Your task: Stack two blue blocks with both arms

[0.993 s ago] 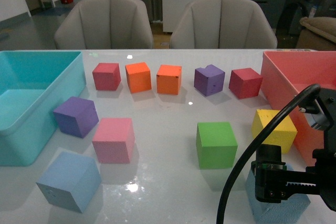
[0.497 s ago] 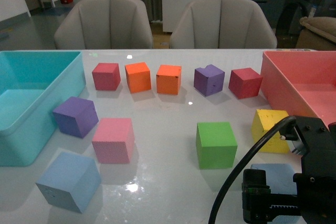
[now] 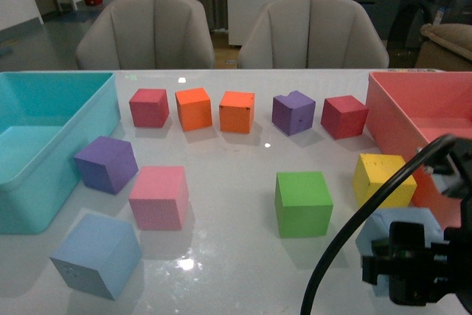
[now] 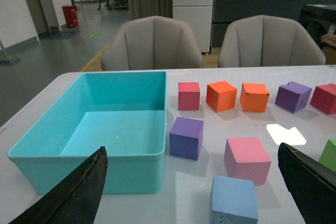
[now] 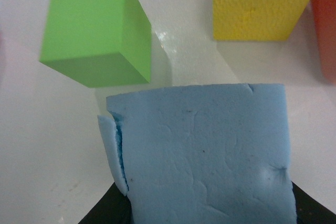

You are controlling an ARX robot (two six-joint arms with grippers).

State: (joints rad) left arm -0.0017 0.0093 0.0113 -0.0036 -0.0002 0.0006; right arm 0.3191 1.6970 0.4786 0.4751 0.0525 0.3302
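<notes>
Presently clamped in right gripper (image 3: 409, 278): blue block (image 3: 398, 230), right of green cube (image 3: 304, 203). Well left of green cube: other blue block (image 3: 96, 254). Spread wide, holding nothing: left gripper (image 4: 190, 147).

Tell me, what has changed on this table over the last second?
The right gripper dipped down over the pale blue foam cube at the near right and closed on it. It now appears to have raised the cube slightly, tilted, toward the yellow foam cube. The other pale blue foam cube, the green foam cube and all the rest stayed put.
</notes>
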